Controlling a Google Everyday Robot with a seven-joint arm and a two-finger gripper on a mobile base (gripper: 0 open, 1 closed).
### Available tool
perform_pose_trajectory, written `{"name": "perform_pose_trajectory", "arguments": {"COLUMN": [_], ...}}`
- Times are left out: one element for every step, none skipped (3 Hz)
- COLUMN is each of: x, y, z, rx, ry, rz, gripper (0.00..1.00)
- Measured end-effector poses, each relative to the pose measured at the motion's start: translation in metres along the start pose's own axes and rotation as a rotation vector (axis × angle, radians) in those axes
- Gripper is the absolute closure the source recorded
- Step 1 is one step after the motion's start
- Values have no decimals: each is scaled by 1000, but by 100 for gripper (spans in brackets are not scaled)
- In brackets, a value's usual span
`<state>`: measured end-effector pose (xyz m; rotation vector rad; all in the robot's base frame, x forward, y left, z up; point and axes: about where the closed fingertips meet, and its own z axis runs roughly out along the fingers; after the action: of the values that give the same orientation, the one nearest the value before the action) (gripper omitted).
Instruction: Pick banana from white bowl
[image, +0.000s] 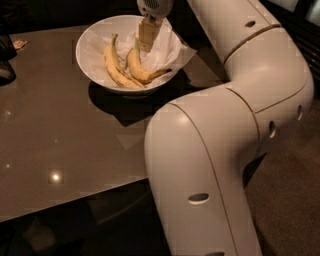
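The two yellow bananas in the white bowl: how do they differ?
The plump yellow banana is shorter and thicker than the slim yellow banana. The plump one curves strongly; the slim one is straighter. The gripper hangs over the plump one's upper end, not over the slim one. Both lie in the glossy round white bowl.

White bowl: wide, round, glossy, with sloping sides. It stands upright on the far part of a dark, shiny table. White paper lines it, one corner lapping over the right rim.

Banana: short, plump, yellow, strongly curved. It lies on the paper in the bowl's right half, upper end toward the far rim, thin brownish tip toward the right rim.

Gripper: over the bowl, right at the banana's upper end; contact unclear.
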<state>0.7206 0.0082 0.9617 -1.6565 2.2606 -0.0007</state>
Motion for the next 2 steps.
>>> {"name": "perform_pose_trajectory", "arguments": {"x": [-4, -7], "y": [2, 3], "z": [13, 25], "rx": [-11, -23], "ry": [25, 50], "rz": [-16, -25], "gripper": [54, 51]}}
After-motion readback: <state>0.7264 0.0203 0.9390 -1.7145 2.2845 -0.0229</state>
